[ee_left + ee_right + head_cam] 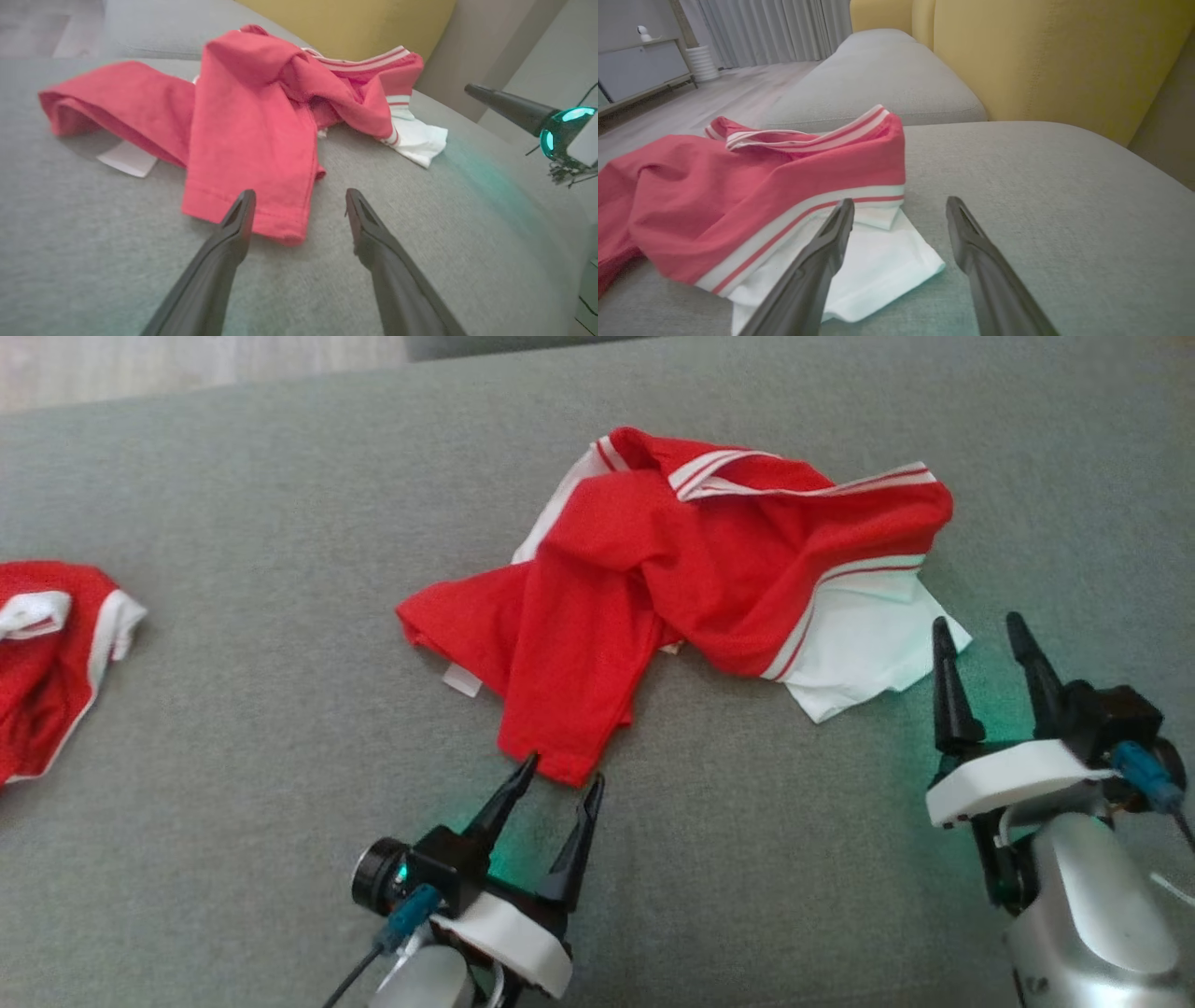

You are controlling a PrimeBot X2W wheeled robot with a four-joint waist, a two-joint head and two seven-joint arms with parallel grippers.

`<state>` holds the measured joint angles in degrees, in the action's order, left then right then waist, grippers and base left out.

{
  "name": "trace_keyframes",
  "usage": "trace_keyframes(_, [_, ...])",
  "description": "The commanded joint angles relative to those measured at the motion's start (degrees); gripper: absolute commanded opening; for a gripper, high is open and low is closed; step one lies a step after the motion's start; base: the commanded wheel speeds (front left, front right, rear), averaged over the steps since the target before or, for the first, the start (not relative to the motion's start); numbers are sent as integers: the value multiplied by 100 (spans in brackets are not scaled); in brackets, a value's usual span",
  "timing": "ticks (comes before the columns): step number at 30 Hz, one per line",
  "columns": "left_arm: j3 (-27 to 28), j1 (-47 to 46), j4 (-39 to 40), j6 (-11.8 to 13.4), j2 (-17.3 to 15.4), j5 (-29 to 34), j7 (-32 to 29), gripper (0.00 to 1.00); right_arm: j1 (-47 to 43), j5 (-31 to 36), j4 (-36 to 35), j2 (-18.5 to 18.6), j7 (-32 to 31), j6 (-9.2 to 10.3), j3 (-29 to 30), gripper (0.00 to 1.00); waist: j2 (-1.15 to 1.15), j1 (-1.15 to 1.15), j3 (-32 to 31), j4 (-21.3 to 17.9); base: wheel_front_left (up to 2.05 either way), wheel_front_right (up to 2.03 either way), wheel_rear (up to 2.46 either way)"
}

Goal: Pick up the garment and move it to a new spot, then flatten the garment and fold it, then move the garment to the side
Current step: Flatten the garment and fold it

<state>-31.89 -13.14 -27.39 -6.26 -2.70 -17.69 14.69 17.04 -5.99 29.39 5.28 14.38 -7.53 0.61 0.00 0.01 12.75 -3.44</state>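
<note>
**Head view:** A crumpled red knit garment with white striped trim [672, 569] lies bunched in the middle of a broad grey fabric sofa cushion [233, 756]. The left gripper [566, 770] has its two dark fingers spread wide and holds nothing. Its tips sit just beside the garment's nearest red hem. The right gripper [977, 619] is equally wide and empty, and stands beside the white panel at the garment's right corner. This placing looks meant for a lift by two separate edges. A second red-and-white cloth [47, 653] rests well apart at the left edge of the view, with bare cushion between it and the garment.

**Left wrist view:** The red hem [247, 219] lies flat ahead of the open fingers. One finger overlaps its edge, but contact cannot be told. Bare cushion lies to one side.

**Right wrist view:** The white panel [878, 261] spreads flat beneath one finger, its corner free. A yellow upholstered backrest [1041, 60] bounds the far side, and open cushion lies before it.
</note>
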Motion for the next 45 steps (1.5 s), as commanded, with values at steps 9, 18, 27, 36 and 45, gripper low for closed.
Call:
trace_keyframes(9, [-51, -488, -190, 60, -18, 184, 31, 100, 255, -29, -202, 85, 62, 4, -43, 100, 0, -1, 280, -188, 0, 0, 0])
trace_keyframes(18, [-436, -673, -1186, 30, -18, 164, 31, 97, 360, -118, -115, 19, 62, 4, 73, 100, 0, -1, 300, -211, 0, 0, 0])
trace_keyframes(27, [-509, -893, -1598, 280, -18, -38, 31, 0, 501, -276, 409, 17, 62, 4, 195, 100, 0, -1, 277, -68, 0, 0, 0])
trace_keyframes(36, [-159, -714, -1041, 363, -18, 123, 31, 0, 857, -198, 1243, 93, 62, 4, 340, 100, 0, -1, 250, 187, 0, 0, 0])
trace_keyframes(45, [32, -615, -876, 309, -18, 203, 31, 0, 1205, 138, 2297, 72, 41, 4, 575, 100, 0, -1, 246, 300, 0, 0, 0])
